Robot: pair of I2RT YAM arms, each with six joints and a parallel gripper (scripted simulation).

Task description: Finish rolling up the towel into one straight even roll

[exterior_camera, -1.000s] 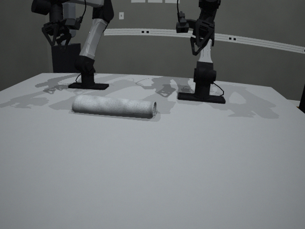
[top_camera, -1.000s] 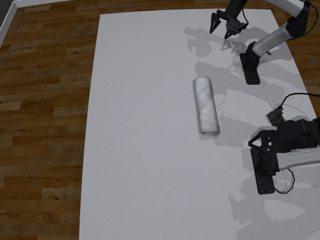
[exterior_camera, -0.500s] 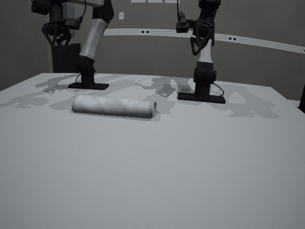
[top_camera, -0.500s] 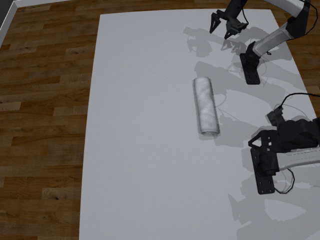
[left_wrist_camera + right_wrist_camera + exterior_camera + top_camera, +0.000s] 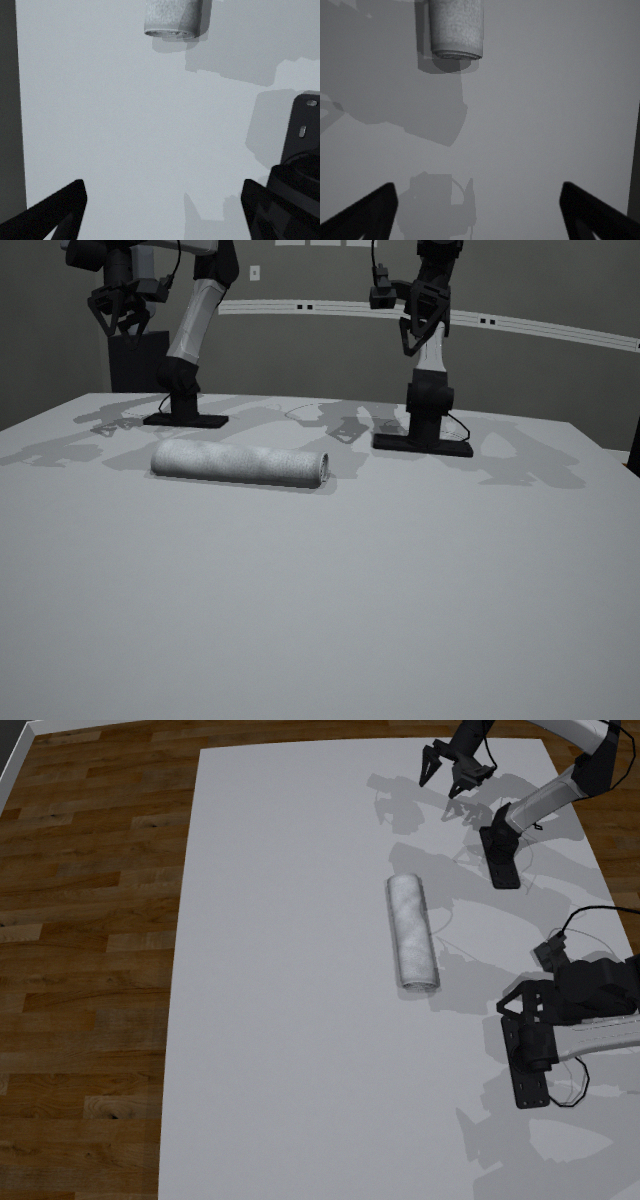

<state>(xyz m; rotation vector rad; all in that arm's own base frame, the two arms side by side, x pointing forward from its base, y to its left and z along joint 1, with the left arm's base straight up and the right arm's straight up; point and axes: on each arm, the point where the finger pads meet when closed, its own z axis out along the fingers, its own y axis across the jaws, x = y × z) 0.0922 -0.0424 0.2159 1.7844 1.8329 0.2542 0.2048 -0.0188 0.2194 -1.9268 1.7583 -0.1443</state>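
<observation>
Tabletop towel, left end effector apart

From where I sit at the controls, I can make out no change between the two earlier moments and now, whether I compare the top views or the exterior ones: no visible shift in the towel, the left gripper or the right gripper. I have only current wrist pictures, so I can't tell from those two cameras whether anything differs.
</observation>
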